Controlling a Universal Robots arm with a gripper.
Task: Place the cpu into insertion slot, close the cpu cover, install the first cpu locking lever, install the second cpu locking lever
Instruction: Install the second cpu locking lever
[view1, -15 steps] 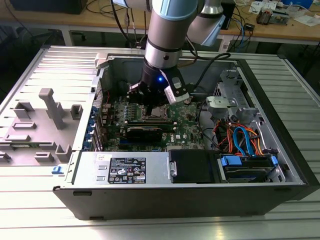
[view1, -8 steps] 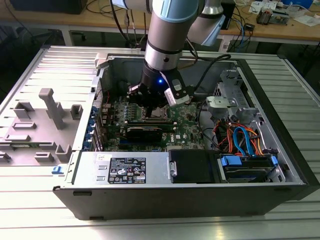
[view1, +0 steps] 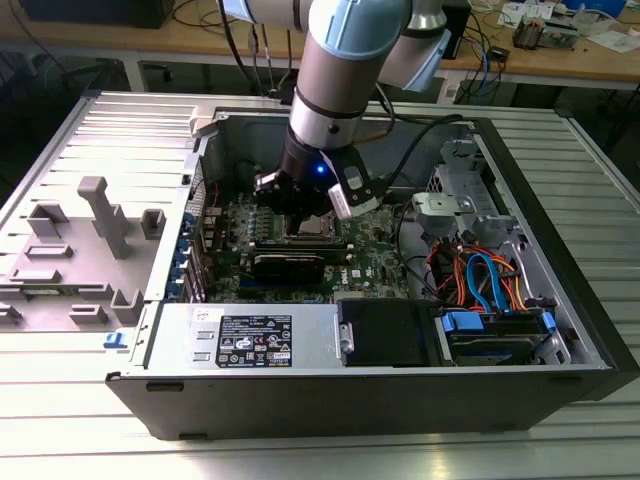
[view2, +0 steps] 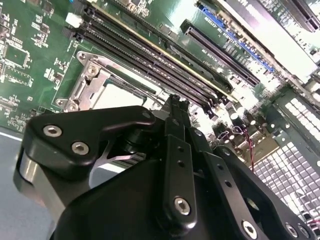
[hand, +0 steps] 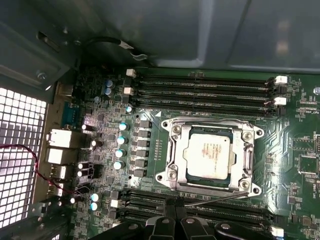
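In the first wrist view the cpu (hand: 209, 155) lies flat in the insertion slot (hand: 210, 131) on the green board. The cpu cover (hand: 176, 152) is folded down around it, and the chip's silver top shows through the cut-out. A thin locking lever (hand: 220, 197) runs along the socket's near edge, slightly lifted at one end. My gripper (hand: 175, 215) hangs beside that edge with its fingers together, holding nothing that I can see. The second wrist view shows the gripper (view2: 177, 105) just above the cover (view2: 82, 92) and cpu (view2: 120, 97). In the exterior view the gripper (view1: 300, 215) is low over the socket inside the case.
Black memory slots (hand: 205, 87) flank the socket on both sides. Capacitors (hand: 120, 150) and rear ports (hand: 60, 140) stand beside it. In the exterior view, cables (view1: 480, 275) and a drive bay (view1: 495, 330) fill the case's right, and the silver-grey power supply (view1: 385, 330) sits at the front.
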